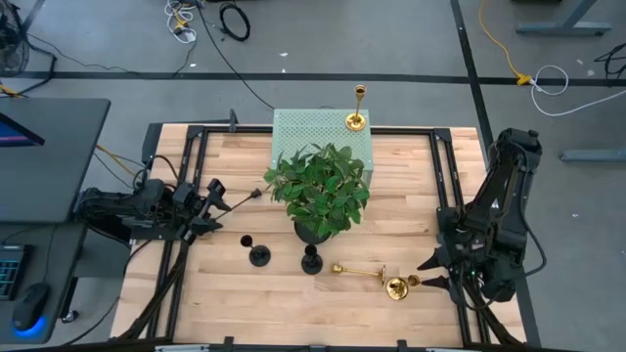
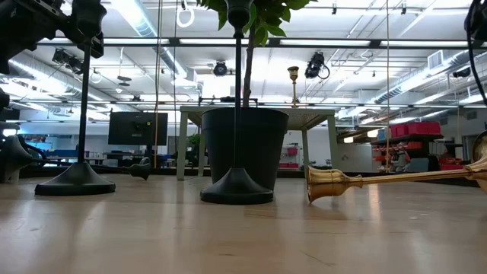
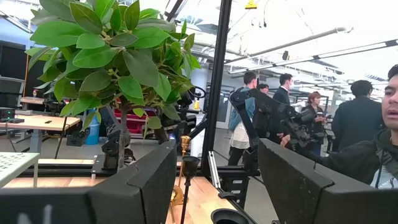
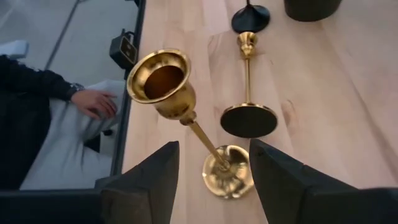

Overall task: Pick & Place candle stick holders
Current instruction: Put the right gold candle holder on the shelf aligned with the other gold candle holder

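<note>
The right gripper, fingers apart, hovers at the bench's right edge beside an upright brass candlestick. The left gripper, also apart, waits near the left edge.

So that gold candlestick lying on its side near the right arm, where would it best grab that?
Probably mid-stem, coming straight down. The brass candlestick lies on its side, and its cup and round base hold the thin stem slightly off the table, leaving room for a finger either side. The open right gripper sits just beyond the base end.
</note>
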Action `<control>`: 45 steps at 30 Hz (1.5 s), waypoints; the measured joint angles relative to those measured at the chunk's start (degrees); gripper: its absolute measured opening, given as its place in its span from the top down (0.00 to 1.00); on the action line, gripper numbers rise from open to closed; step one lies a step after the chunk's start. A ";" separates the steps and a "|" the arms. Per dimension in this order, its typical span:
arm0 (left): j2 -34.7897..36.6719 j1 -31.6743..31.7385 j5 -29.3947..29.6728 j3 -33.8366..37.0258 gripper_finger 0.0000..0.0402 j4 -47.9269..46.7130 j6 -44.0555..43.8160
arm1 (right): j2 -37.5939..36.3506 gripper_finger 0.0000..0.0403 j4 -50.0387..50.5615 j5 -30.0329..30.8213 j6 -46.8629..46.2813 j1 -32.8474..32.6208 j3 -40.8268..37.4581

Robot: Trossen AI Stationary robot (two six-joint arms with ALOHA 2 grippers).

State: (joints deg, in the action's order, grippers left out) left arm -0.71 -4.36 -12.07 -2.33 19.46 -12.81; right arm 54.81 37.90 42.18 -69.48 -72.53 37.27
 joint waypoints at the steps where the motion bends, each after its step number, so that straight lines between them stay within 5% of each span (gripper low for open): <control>1: 0.00 0.00 0.00 0.00 0.44 0.00 -0.03 | 0.00 0.52 -1.45 0.20 0.06 0.00 -0.85; 11: 0.00 0.02 -0.01 0.00 0.44 0.00 -0.01 | 0.04 0.52 -16.13 1.75 3.93 0.04 -7.23; 45: -0.01 0.01 -0.01 0.00 0.44 0.00 -0.02 | 12.37 0.52 -30.90 2.25 6.98 5.47 -8.98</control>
State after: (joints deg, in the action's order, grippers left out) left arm -0.72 -4.35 -12.08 -2.33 19.46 -12.83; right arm 67.18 7.00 44.43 -62.50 -67.06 28.29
